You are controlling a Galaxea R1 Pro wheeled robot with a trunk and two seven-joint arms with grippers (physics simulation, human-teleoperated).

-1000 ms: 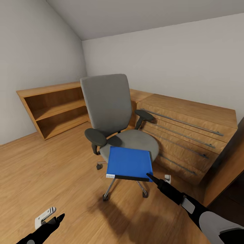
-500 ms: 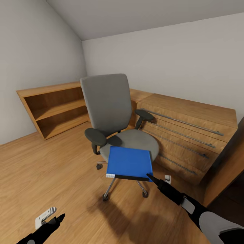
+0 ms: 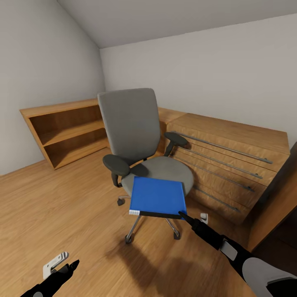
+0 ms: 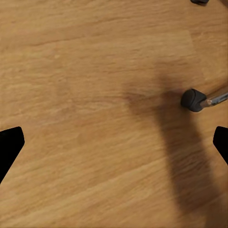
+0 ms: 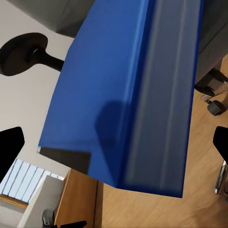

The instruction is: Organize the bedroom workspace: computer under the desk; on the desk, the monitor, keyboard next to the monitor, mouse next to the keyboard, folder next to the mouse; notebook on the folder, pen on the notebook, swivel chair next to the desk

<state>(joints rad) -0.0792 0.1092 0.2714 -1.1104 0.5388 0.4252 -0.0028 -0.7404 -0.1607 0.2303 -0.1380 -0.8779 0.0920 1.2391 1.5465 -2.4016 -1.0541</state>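
Note:
The swivel chair [image 3: 132, 123], grey with black armrests and a chrome base, stands in the middle of the head view. A bright blue folder [image 3: 156, 196] lies on its seat, overhanging the front edge. My right gripper [image 3: 182, 214] reaches up to the folder's near right corner. In the right wrist view the folder [image 5: 118, 85] lies between the fingers of the right gripper [image 5: 116, 142], which stand wide apart, open. My left gripper [image 3: 74, 264] hangs low over the floor, apart from the chair. In its wrist view the left gripper [image 4: 114, 142] is open over bare boards, near a chair castor [image 4: 192, 99].
Low oak shelving [image 3: 66, 132] runs along the left wall and oak drawers [image 3: 231, 165] with long metal handles stand right of the chair. A dark tall panel [image 3: 284, 185] rises at the right edge. Open wood floor [image 3: 62, 206] lies left of the chair.
The chair back and the folder have shifted very slightly upward in the picture. Both grippers stay where they were.

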